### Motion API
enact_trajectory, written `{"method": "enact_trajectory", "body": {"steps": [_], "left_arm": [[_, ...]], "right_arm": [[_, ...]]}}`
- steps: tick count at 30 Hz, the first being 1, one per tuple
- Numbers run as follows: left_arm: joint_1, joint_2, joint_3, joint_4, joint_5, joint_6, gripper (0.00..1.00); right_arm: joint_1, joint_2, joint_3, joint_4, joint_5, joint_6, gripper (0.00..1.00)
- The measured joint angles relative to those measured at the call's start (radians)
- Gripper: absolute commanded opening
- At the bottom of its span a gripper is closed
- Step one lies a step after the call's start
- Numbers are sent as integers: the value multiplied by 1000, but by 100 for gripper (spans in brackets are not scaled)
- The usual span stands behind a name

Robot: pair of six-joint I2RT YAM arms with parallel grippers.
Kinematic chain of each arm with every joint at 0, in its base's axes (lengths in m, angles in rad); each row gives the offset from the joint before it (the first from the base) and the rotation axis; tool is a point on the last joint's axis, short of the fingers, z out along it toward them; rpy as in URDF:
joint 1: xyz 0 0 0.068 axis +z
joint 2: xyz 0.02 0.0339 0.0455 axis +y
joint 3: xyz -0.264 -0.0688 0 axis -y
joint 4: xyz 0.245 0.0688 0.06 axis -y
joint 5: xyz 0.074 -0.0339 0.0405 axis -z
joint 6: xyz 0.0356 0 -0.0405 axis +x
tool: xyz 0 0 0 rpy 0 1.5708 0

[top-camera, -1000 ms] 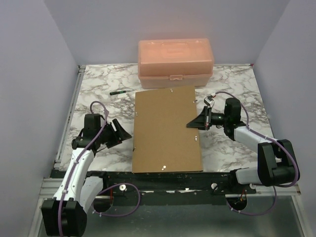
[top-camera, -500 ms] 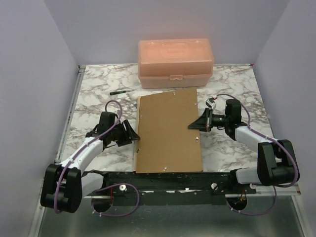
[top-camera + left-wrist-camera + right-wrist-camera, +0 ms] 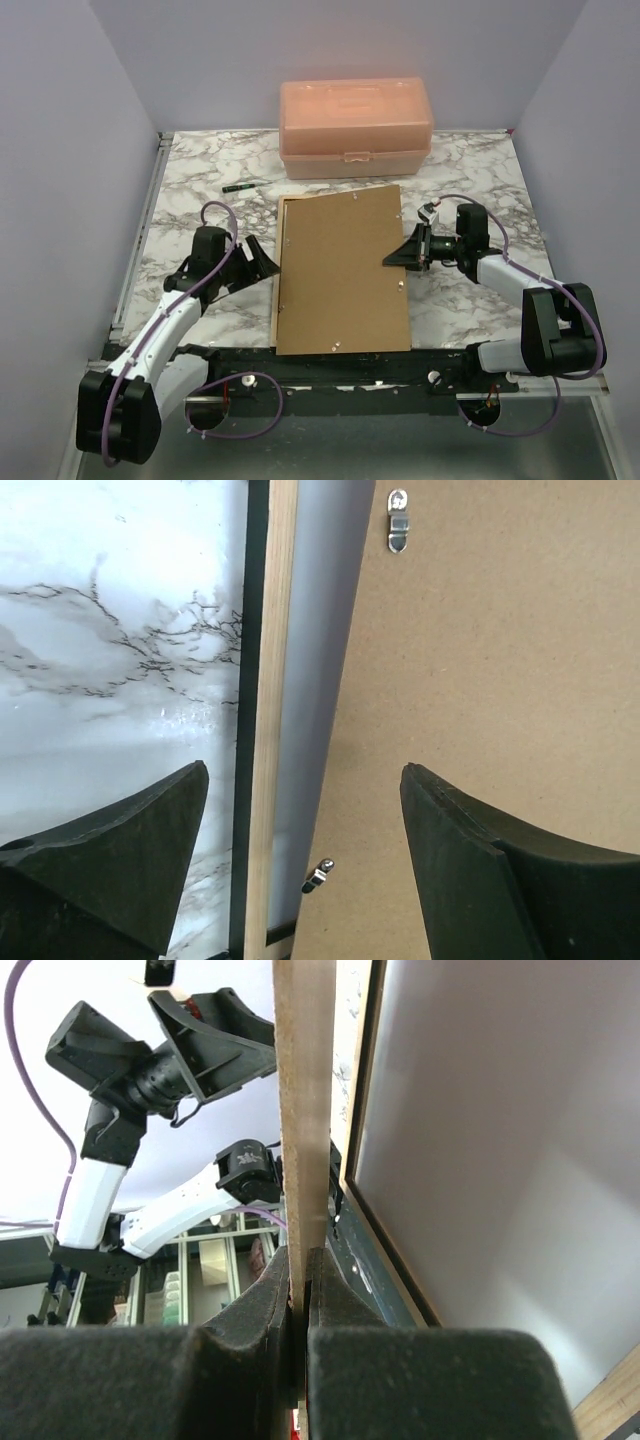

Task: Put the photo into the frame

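On the grey-veined marble table [image 3: 200, 190], the left gripper [image 3: 258, 268] hovers with its black wedge fingers [image 3: 130, 850] spread wide and empty over the left rail of the frame [image 3: 277, 270], a thin strip of pale wood with a black outer edge, lying back up. Inside it the photo [image 3: 300, 680] shows as a smooth white sliver, reverse up, mostly covered by the matte brown fibreboard backing panel [image 3: 340, 270]. The right gripper [image 3: 392, 258] is clamped on that panel's thin right edge, holding it raised off the photo, with a translucent peach plastic box [image 3: 355, 125] behind
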Motion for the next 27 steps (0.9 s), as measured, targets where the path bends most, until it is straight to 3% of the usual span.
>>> {"method": "enact_trajectory", "body": {"steps": [9,22,27], "left_arm": [[0,-24,35,-97,-109,14,67],[-37,218,26,-17,-106,23,61],[-56,280,29,56,-87,22,53]], "right_arm": [[-5,-18,0,-47,4,-18,1],[-6,-67,0,-96,25,-29,1],[-8,-67,0,-104,33,-37,1]]}}
